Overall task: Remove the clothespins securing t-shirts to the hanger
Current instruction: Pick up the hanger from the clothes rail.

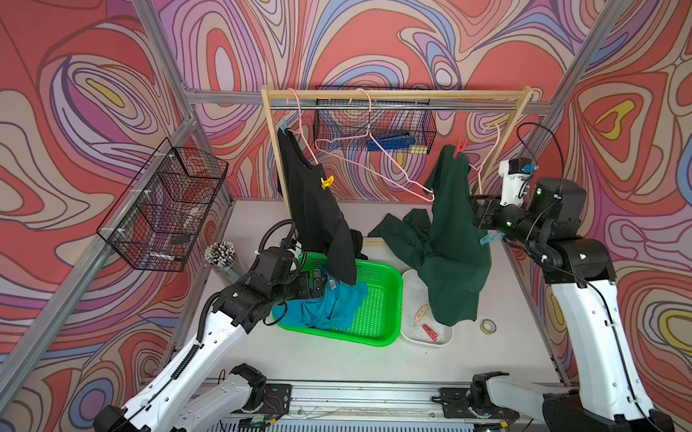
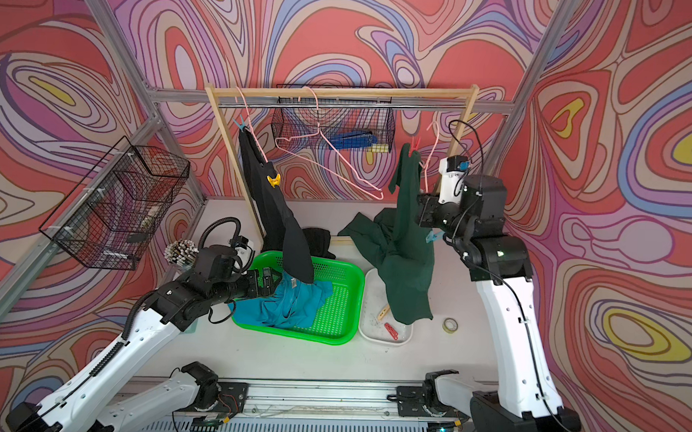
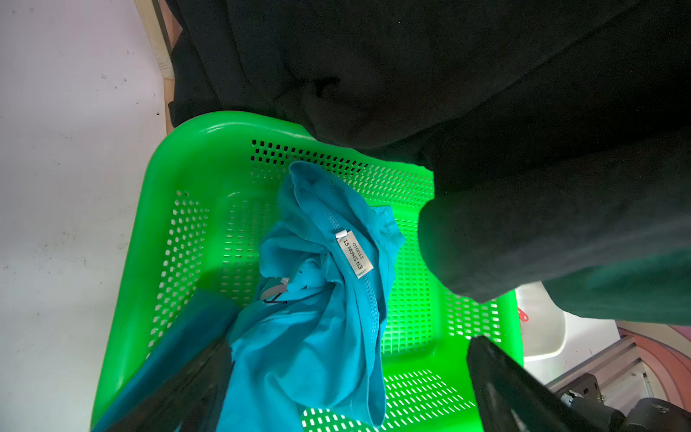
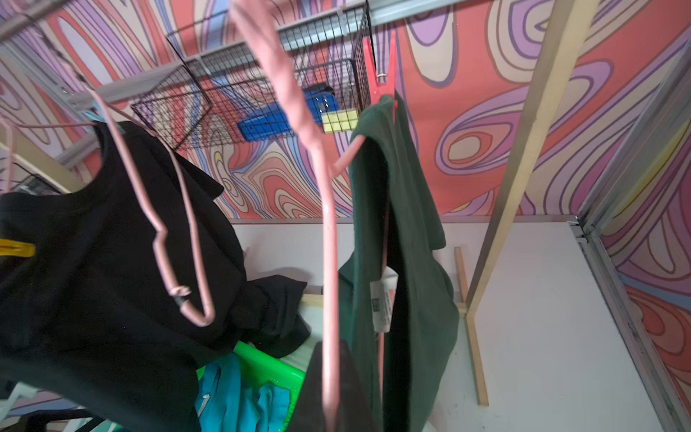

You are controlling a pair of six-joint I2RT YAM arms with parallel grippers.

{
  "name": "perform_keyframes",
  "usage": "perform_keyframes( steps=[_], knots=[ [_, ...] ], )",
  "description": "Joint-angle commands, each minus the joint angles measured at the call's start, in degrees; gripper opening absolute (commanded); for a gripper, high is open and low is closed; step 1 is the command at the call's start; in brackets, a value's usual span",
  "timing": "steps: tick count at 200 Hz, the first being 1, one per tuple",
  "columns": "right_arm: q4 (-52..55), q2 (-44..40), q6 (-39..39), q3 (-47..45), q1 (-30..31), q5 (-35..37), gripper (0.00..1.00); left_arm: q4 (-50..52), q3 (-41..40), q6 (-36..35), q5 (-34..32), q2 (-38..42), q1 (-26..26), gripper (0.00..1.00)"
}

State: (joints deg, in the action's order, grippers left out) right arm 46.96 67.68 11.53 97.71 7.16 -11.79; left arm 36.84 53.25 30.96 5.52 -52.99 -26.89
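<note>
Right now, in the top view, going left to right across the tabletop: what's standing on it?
In a top view: cup of pencils → green basket → white tray → tape roll.

six clothespins (image 1: 283, 124) (image 1: 327, 182) (image 1: 460, 146) (image 1: 490, 238) (image 1: 421, 311) (image 1: 430, 332), three t-shirts (image 1: 316, 216) (image 1: 329, 307) (image 1: 450, 248), three pink hangers (image 1: 300, 116) (image 1: 369, 115) (image 1: 490, 154), two wire baskets (image 1: 166, 206) (image 1: 379, 127).

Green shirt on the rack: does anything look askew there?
Yes. The green shirt hangs lopsided: one red and one light blue clothespin pin it to its tilted pink hanger, and the rest sags onto the table and over the white tray.
</note>
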Motion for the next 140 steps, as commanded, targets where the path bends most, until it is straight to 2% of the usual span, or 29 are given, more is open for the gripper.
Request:
perform_keyframes(
  steps=[1,42,76,140],
  knots=[
    [-4.34,-5.31,0.66,5.08,-0.15,-3.94,0.0,1.57,0.8,0.99,-1.11,1.05,0.4,1.0],
    [-4.14,-8.08,2.45,9.4,-0.15,-12.99,0.0,2.21,1.33,1.3,0.26,0.34,0.43,1.0],
    [-9.14,-10.14,6.58,11.38,-0.16,-19.47,0.0,3.04,1.41,1.35,-0.61,1.16,0.36,1.0],
    [-8.99,-10.02,10.03,19.68,-0.2,-25.63,0.0,3.64,1.41,2.65,-0.34,2.1,0.42,1.0]
  ],
)
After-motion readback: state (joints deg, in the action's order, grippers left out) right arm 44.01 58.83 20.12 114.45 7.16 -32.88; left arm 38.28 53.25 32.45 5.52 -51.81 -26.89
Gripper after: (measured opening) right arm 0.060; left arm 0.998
